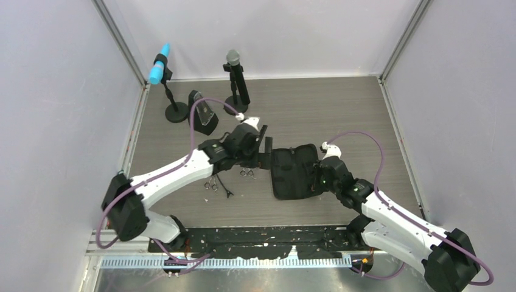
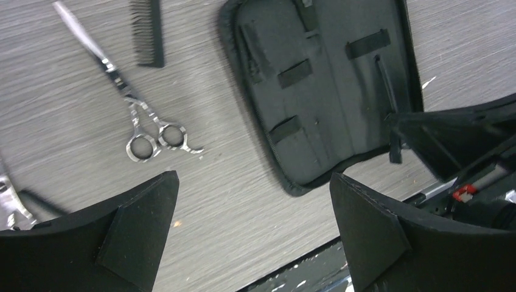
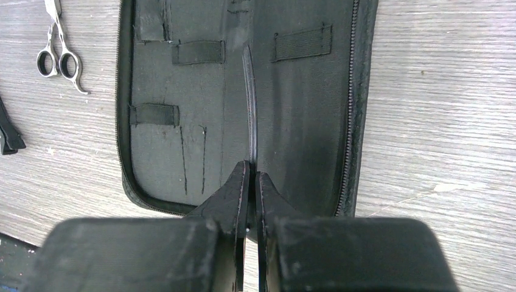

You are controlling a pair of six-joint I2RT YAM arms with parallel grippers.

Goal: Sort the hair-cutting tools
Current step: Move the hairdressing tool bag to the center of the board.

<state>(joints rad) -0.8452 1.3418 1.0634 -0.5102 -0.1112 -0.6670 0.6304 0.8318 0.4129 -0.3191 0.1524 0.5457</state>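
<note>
right wrist: right jaws pinch a thin curved black hair clip over fabric pouch; left jaws spread.

Bare tabletop (right) past pouch, scissors

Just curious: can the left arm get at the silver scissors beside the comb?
Probably yes. The left gripper is open and empty, and the scissors lie on bare table beside the comb, uncovered. The right gripper, shut on a hair clip over the pouch, is clear of them.
</note>
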